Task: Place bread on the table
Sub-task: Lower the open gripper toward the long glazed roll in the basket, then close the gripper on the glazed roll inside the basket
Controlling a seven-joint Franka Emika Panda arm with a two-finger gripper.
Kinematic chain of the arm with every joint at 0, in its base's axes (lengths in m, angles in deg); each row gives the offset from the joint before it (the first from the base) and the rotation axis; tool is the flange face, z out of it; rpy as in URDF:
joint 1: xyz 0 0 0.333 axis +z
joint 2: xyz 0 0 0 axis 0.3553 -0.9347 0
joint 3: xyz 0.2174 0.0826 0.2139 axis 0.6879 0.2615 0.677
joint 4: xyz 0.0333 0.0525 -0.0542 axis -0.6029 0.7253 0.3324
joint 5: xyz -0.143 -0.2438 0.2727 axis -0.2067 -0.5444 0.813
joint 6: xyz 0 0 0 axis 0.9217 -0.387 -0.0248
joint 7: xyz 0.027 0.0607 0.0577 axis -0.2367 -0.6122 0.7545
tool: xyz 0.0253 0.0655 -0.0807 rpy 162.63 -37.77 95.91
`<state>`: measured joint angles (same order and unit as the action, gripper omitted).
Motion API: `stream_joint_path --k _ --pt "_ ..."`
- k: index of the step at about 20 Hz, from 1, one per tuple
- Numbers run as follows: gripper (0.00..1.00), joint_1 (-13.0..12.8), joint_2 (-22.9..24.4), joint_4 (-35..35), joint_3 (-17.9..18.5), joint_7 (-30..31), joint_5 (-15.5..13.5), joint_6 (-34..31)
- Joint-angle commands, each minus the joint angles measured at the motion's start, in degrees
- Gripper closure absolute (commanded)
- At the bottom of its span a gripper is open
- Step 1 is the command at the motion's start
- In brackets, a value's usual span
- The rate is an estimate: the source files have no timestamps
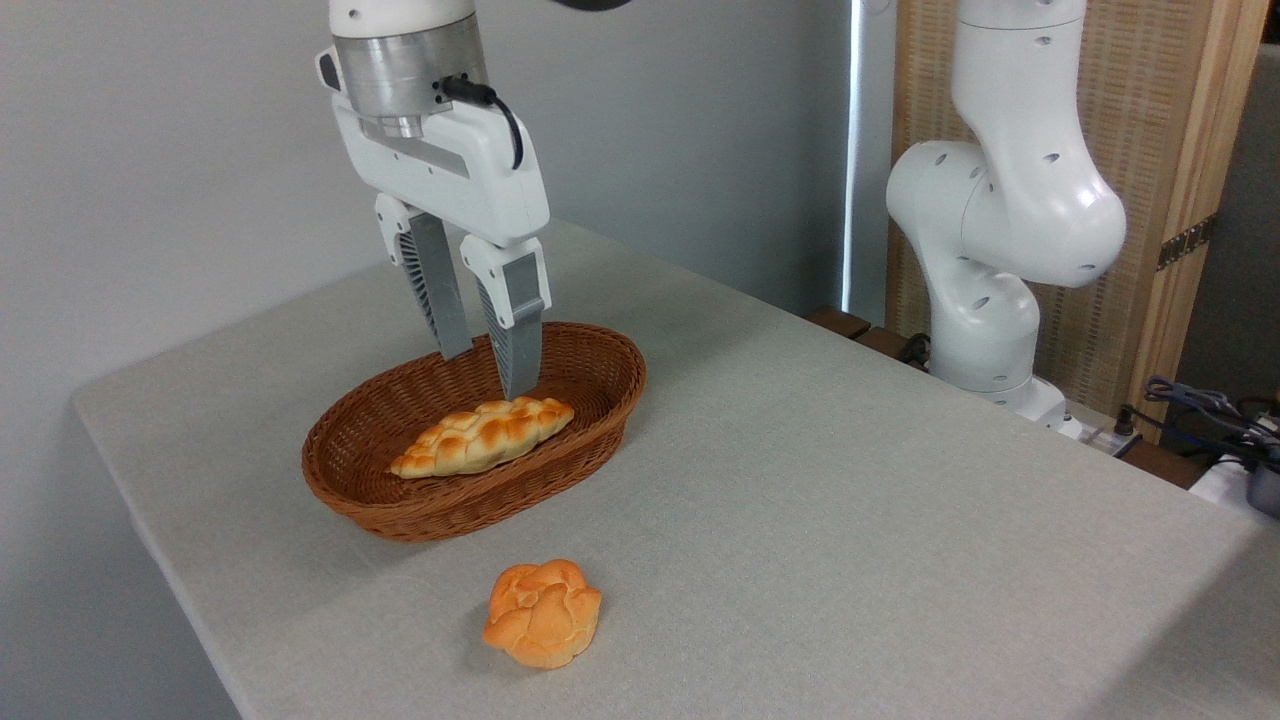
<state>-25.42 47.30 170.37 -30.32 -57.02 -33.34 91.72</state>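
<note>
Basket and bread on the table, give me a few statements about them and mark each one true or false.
1. The long braided loaf lies inside the wicker basket. True.
2. The round bun is in the basket too. False: it sits on the table, in front of the basket.
3. The tool is above the loaf with its fingers apart. True.
4. The loaf hangs lifted in the tool. False: it rests on the basket floor.

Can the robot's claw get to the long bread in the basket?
Probably yes. The gripper hangs open just above the bread, which lies uncovered in the open-topped basket. Nothing sits between them, and the round bun is out on the table.
</note>
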Motion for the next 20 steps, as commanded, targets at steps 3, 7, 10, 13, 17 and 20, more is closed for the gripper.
stream_joint_path --k 3,7,10,13,17,20 --pt "0.00 -1.46 1.05 8.36 -2.94 8.11 -4.30 10.61" --pt "0.00 -1.54 1.05 11.79 -5.85 7.50 -3.42 12.82" --pt "0.00 -1.46 0.44 13.98 -8.21 7.24 -3.33 13.95" --pt "0.00 -1.55 0.26 17.67 -10.42 7.24 -3.33 18.26" --pt "0.00 -1.55 -0.35 18.56 -10.68 -0.30 -2.98 19.06" --pt "0.00 -1.55 -1.49 18.82 -11.12 -2.52 -2.98 19.23"
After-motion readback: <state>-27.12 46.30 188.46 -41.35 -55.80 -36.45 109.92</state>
